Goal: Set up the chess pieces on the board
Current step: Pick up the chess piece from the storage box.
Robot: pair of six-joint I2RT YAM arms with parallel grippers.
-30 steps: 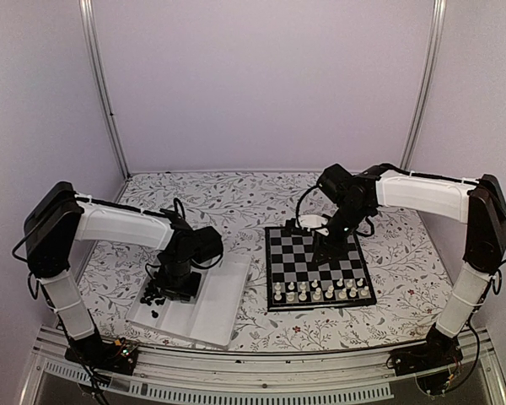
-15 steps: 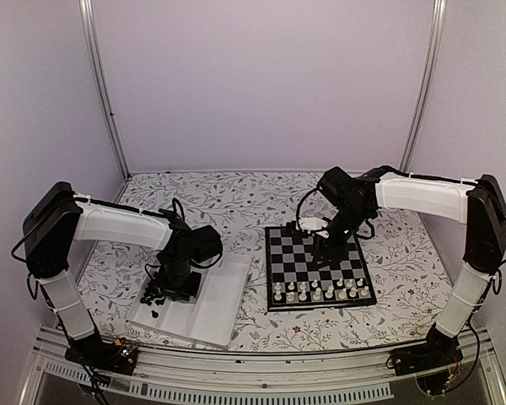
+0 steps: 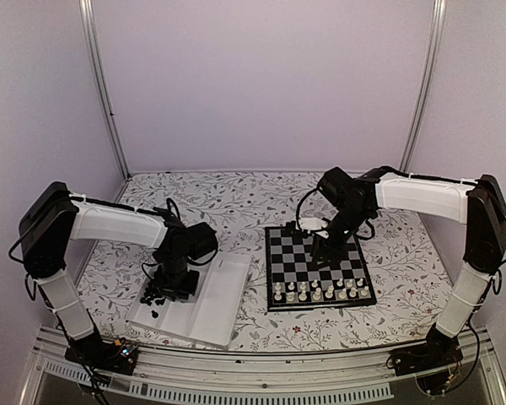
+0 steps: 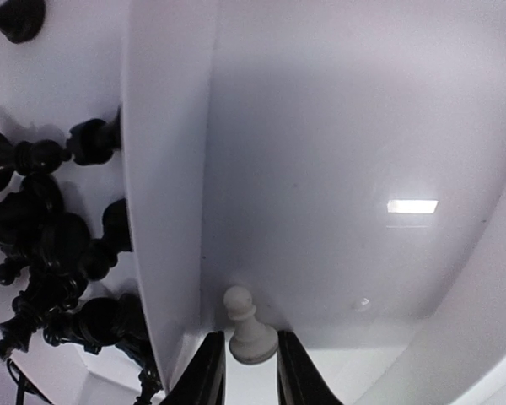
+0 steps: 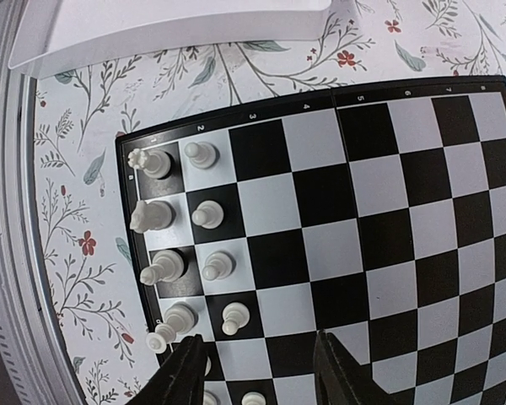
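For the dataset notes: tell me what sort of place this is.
Probably a robot test booth: plain white walls and metal posts enclose a flowered table, with a left arm and right arm bolted at its near edge.

You see a smooth, cream-white plastic pawn [image 4: 250, 331] with a soft sheen. The white plastic compartment tray [image 4: 337, 126] is smooth and glossy enough to mirror a lamp. The black plastic chess pieces [image 4: 42, 236] shine slightly. The black and silver-grey chessboard [image 5: 379, 211] looks smooth and satiny, and the floral-printed table covering [image 3: 228, 198] looks matt.
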